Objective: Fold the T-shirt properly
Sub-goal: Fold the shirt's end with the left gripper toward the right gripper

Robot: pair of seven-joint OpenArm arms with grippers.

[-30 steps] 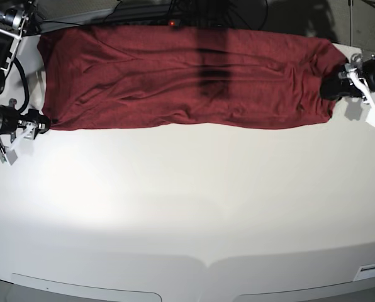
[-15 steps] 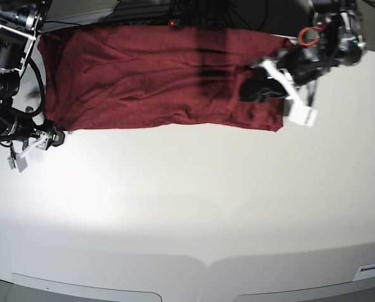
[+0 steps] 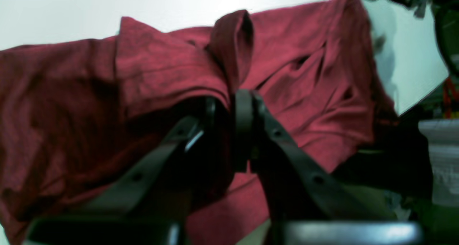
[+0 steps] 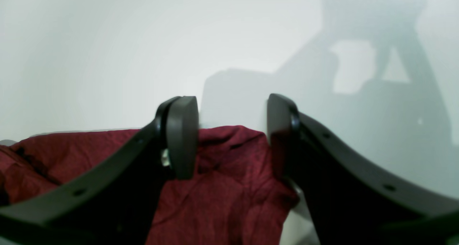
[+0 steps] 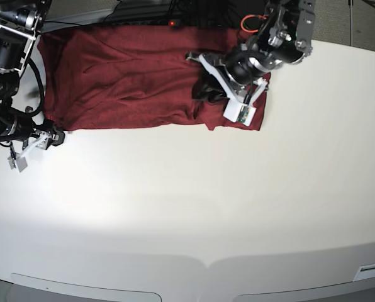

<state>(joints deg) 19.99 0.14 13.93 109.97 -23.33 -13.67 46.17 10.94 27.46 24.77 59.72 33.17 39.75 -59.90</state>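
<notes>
The T-shirt is a dark red garment spread along the far side of the white table. Its right end is doubled back over itself toward the left. My left gripper hangs over the shirt's middle, shut on a bunched fold of the T-shirt, which drapes from my left gripper in the left wrist view. My right gripper sits at the shirt's near left corner. In the right wrist view my right gripper is open, with a corner of the T-shirt lying between and below its fingers, not pinched.
Dark cables and equipment line the table's back edge, with a small red light just behind the shirt. A white label sits at the front right corner.
My left gripper has carried the shirt's right end leftward from the table's right side to above the shirt's middle, shortening the spread cloth. The right gripper shifted slightly toward the shirt's corner early on.
</notes>
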